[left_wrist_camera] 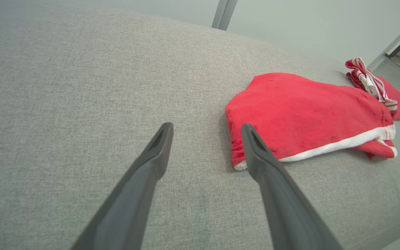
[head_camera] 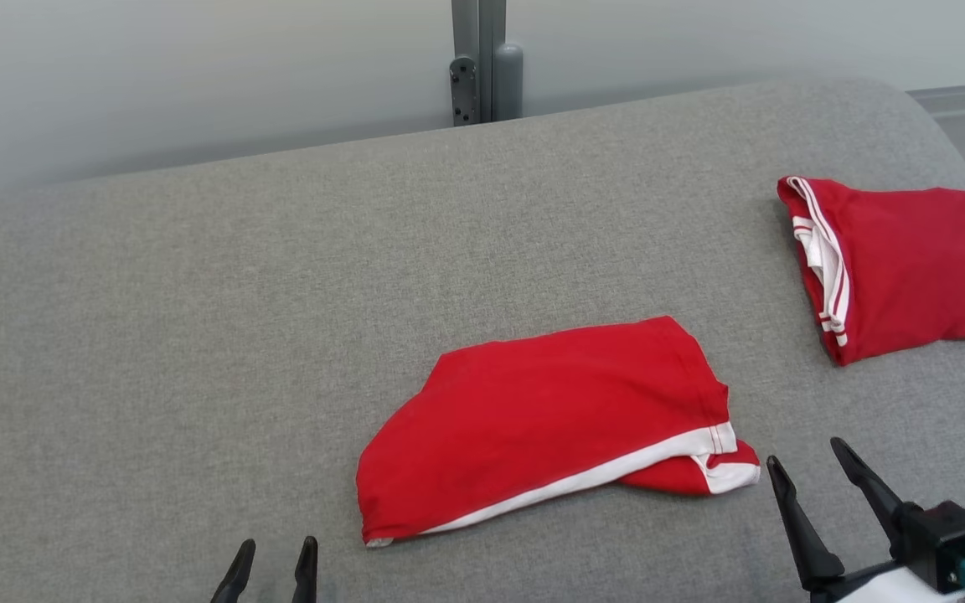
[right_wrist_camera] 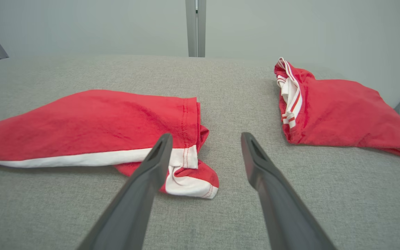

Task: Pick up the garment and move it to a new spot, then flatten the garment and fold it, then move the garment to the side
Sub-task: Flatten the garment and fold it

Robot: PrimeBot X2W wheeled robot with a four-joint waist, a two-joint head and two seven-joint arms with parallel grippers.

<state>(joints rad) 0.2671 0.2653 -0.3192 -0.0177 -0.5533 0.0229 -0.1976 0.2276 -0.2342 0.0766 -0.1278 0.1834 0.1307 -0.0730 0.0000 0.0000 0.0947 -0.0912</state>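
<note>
Red cloth with a white hem, the folded garment (head_camera: 558, 419) is lying mid-way across the grey padded surface (head_camera: 198, 335), toward its near edge. Its long axis is running left to right, the right end angling slightly farther away. Both grippers are hovering on its near side, jaws spread wide and gripping nothing. The left gripper (head_camera: 277, 544) is sitting off the near-left corner, and the right gripper (head_camera: 804, 452), seemingly the closer one, is sitting just beside the trimmed right end. A second red garment (head_camera: 910, 260) is resting at the far right.

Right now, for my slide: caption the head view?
Folded red garment centre on the grey surface, second garment far right; left gripper and right gripper below, jaws open.
</note>
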